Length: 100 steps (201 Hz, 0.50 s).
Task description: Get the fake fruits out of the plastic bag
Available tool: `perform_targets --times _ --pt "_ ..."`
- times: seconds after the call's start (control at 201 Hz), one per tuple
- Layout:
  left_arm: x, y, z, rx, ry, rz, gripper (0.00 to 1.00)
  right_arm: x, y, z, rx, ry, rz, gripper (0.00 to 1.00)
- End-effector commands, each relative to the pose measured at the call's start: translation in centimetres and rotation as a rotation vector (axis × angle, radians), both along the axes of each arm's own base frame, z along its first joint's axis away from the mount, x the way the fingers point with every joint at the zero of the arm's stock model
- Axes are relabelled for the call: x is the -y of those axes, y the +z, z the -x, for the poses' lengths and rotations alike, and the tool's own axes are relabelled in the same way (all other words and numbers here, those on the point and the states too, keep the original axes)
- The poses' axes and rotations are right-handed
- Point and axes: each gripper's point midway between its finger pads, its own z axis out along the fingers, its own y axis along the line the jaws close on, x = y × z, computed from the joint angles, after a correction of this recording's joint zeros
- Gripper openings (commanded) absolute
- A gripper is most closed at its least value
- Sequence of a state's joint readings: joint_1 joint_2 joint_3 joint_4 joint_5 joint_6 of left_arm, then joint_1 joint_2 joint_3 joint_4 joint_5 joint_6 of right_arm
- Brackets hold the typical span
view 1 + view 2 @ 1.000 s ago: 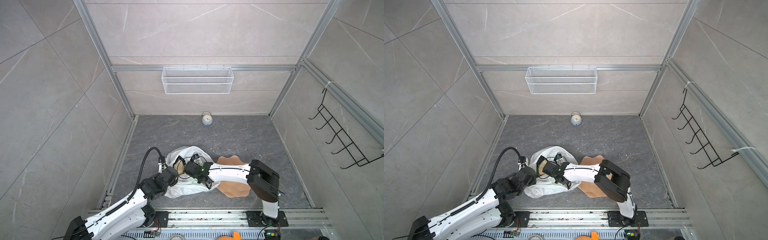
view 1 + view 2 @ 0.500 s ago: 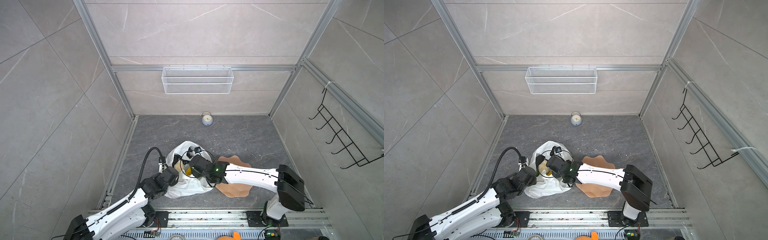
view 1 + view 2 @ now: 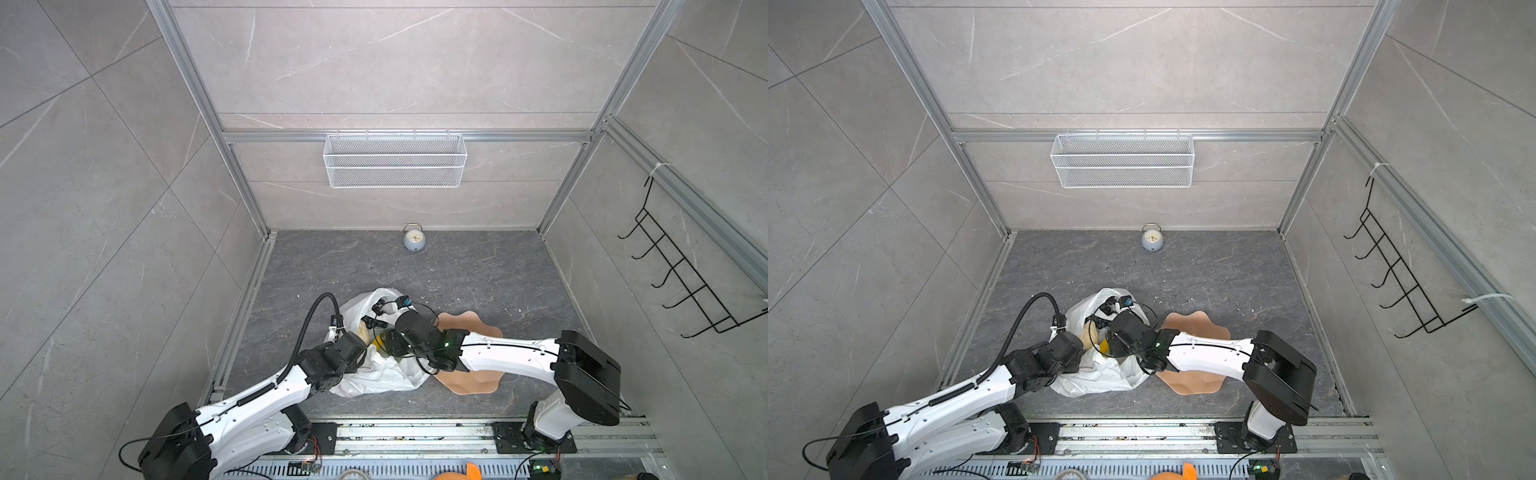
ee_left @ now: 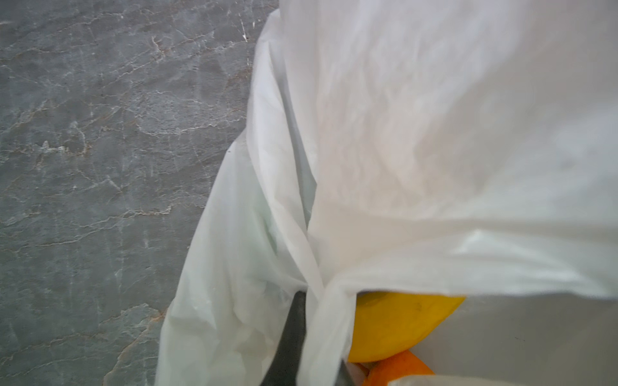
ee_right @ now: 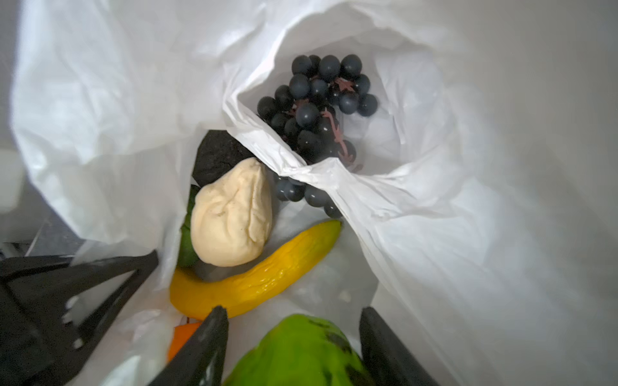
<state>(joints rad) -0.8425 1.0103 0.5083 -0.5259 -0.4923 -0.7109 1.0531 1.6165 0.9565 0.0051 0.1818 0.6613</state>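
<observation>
While left fingers (image 4: 294,320) pinch the flimsy plastic bag (image 3: 374,374) at 7 o'clock on the worktop (image 3: 478,274), right fingers (image 5: 214,341) clasp a green fruit (image 5: 301,351) inside. Likely light, rigid, slick: squeeze across its middle.

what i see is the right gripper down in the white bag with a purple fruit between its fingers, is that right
Not quite: it is a green fruit between the right gripper's fingers, not a purple one, as the right wrist view shows. The gripper is down in the plastic bag.
</observation>
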Motion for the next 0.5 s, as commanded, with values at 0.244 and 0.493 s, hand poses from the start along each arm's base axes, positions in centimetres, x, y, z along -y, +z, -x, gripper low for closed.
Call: perform_targets --times 0.244,0.493 --pt "4.1 0.8 -0.7 0.001 -0.116 -0.037 0.00 -0.7 -3.7 -0.7 -0.060 -0.024 0.048 0.49" --pt "4.6 -0.8 -0.5 -0.037 -0.111 -0.044 0.00 -1.3 0.7 -0.9 -0.085 -0.009 -0.188 0.50"
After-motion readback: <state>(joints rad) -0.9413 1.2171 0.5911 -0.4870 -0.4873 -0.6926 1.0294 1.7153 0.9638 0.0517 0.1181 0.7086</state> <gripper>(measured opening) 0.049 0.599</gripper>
